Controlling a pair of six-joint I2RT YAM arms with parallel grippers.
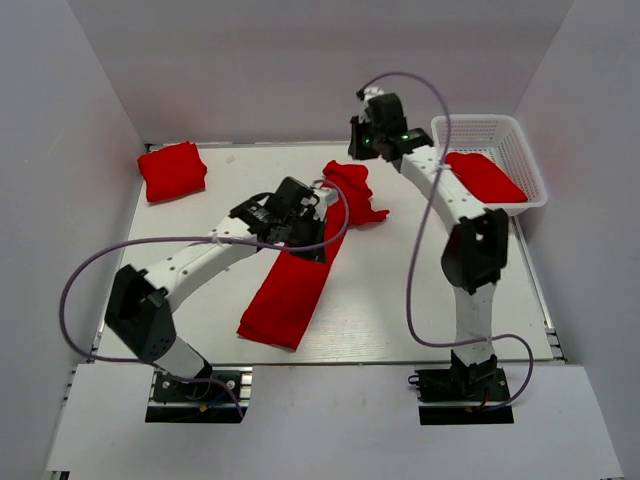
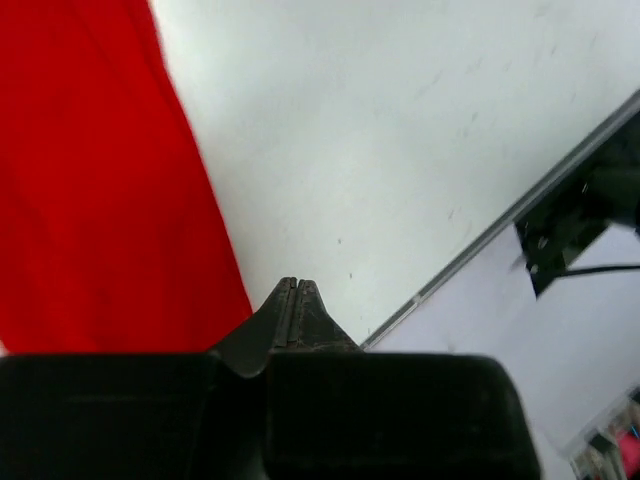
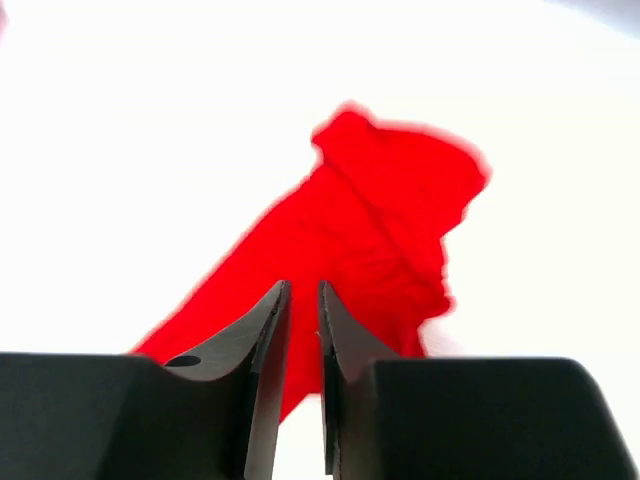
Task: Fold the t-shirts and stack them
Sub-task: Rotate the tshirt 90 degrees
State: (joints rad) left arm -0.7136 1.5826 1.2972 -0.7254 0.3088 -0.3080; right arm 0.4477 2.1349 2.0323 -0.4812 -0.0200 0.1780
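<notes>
A long red t-shirt (image 1: 285, 295), folded into a strip, lies diagonally across the table's middle, with its far end bunched up. My left gripper (image 1: 308, 243) hovers over the strip's middle. In the left wrist view it (image 2: 298, 284) is shut and empty, with the shirt (image 2: 100, 180) to its left. My right gripper (image 1: 360, 140) is raised at the back, beyond the bunched end. In the right wrist view it (image 3: 303, 290) is open by a narrow gap and empty, with the bunched shirt (image 3: 380, 220) below it. A folded red t-shirt (image 1: 172, 170) lies at the back left.
A white lattice basket (image 1: 490, 125) at the back right holds another red t-shirt (image 1: 485, 175). White walls enclose the table (image 1: 400, 290) on three sides. The table's near edge and a black mount (image 2: 575, 215) show in the left wrist view.
</notes>
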